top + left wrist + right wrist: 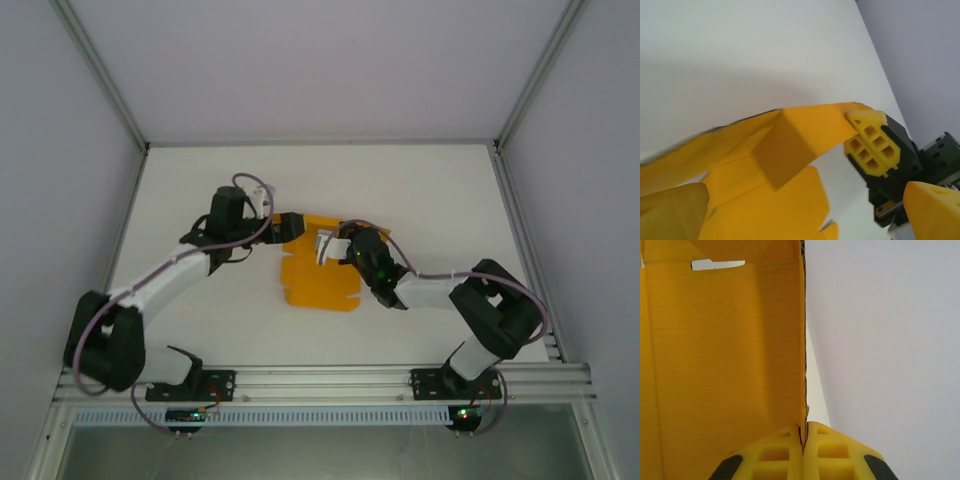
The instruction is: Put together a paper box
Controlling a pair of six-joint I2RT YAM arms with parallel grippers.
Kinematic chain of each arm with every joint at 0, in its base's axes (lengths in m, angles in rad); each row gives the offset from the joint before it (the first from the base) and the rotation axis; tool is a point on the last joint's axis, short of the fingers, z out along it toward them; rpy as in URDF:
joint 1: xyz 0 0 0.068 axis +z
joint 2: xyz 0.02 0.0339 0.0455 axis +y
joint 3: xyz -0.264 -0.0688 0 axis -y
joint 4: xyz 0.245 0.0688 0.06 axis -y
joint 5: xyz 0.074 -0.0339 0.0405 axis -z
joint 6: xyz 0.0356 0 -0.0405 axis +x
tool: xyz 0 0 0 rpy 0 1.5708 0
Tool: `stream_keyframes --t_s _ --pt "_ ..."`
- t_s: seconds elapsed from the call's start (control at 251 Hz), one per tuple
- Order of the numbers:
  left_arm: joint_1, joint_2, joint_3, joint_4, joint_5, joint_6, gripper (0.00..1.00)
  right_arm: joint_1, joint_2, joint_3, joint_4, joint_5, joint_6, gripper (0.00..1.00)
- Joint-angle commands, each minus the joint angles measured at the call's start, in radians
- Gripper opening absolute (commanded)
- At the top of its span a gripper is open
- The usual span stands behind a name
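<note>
The paper box (320, 285) lies central on the table (420, 190), one flap raised; right end effector (804, 434) clamps the box's raised edge, left end effector (291, 226) gapes empty beside the box: brace firmly, crease slowly

Your surroundings, item by item.
- One table (400, 190): flat, matt white.
- Three wall panels around it, plain pale lavender-grey: back panel (320, 60), left panel (50, 220), right panel (595, 220).
- Two slanting metal frame posts at the far corners: left post (100, 70), right post (540, 70).
- One silver aluminium rail (330, 378) along your near table edge. Just below it is one slotted white strip (330, 413).
- Light: even and diffuse. You get only soft, faint shadows on the white surface.
</note>
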Motion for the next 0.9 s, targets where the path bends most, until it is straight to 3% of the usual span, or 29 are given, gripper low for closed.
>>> stream_keyframes --t_s 0.0,0.172,0.311,0.555,0.898 --pt "0.032 -0.053 -0.051 -0.180 -0.245 0.069 1.00 -0.004 -0.042 -0.012 -0.023 0.022 0.036 0.03" --pt "0.090 -0.001 -0.085 -0.247 -0.376 0.068 1.00 -0.006 -0.066 -0.011 -0.042 0.024 0.083 0.03" --pt "0.090 0.073 -0.093 -0.169 -0.297 0.079 1.00 -0.005 -0.070 -0.002 -0.057 0.018 0.126 0.03" --pt "0.033 0.172 -0.094 0.009 -0.232 0.054 1.00 0.009 -0.065 0.009 -0.051 0.001 0.182 0.04" --pt "-0.065 0.223 -0.087 0.081 -0.367 0.030 0.96 0.043 -0.027 0.017 -0.035 -0.007 0.206 0.04"
